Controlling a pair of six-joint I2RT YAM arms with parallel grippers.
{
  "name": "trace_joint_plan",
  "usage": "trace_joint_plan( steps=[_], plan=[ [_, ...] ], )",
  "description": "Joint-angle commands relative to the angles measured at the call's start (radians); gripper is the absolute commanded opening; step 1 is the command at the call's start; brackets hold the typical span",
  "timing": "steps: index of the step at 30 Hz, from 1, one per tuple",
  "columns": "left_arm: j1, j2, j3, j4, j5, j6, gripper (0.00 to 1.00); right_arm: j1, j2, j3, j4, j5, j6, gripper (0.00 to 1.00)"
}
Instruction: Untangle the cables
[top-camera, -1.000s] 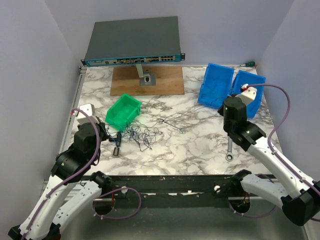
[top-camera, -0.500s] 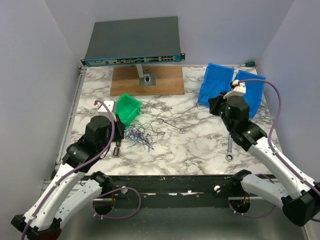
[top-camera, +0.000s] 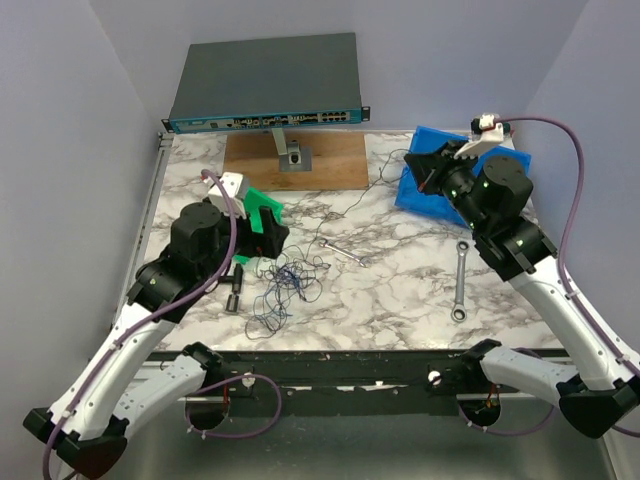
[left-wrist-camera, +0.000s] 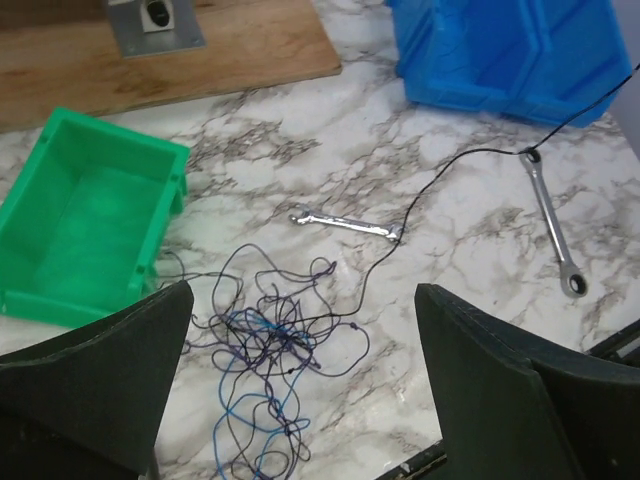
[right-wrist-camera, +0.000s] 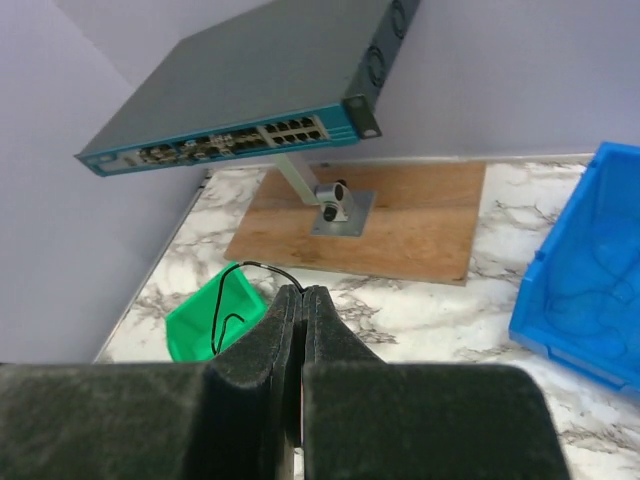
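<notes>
The cables (top-camera: 285, 290) lie as a loose blue and dark tangle on the marble, just in front of my left gripper (top-camera: 265, 240), which is open and holds nothing. In the left wrist view the tangle (left-wrist-camera: 265, 345) sits between and below the wide-apart fingers (left-wrist-camera: 495, 380). One thin black cable (top-camera: 365, 195) runs from the tangle up and back to my right gripper (top-camera: 425, 170), which is raised above the blue bins. That gripper (right-wrist-camera: 302, 292) is shut on this cable, whose free end (right-wrist-camera: 221, 286) curls out past the fingertips.
A green bin (top-camera: 250, 212) stands right behind the left gripper. Blue bins (top-camera: 412, 190) lie under the right arm. A small wrench (top-camera: 343, 253) and a larger one (top-camera: 460, 285) lie on the marble. A network switch (top-camera: 265, 85) on a wooden board (top-camera: 335, 160) stands at the back.
My left gripper has opened and let go of the tangle, which now lies nearer the front edge. My right arm has risen and moved back, drawing the black cable out.
</notes>
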Motion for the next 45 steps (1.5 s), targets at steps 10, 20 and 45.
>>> trace_joint_plan(
  steps=[10,20,45],
  plan=[
    [-0.151,0.278,-0.095,0.387,0.197,-0.027,0.90,-0.004,0.042,0.137,-0.070,-0.092,-0.008,0.01],
    [-0.157,0.389,-0.148,0.414,0.068,-0.049,0.20,-0.004,0.028,0.154,-0.118,0.040,-0.010,0.01],
    [-0.161,0.279,0.245,0.208,0.272,0.095,0.00,-0.004,-0.154,-0.486,0.065,-0.308,0.105,0.82]
  ],
)
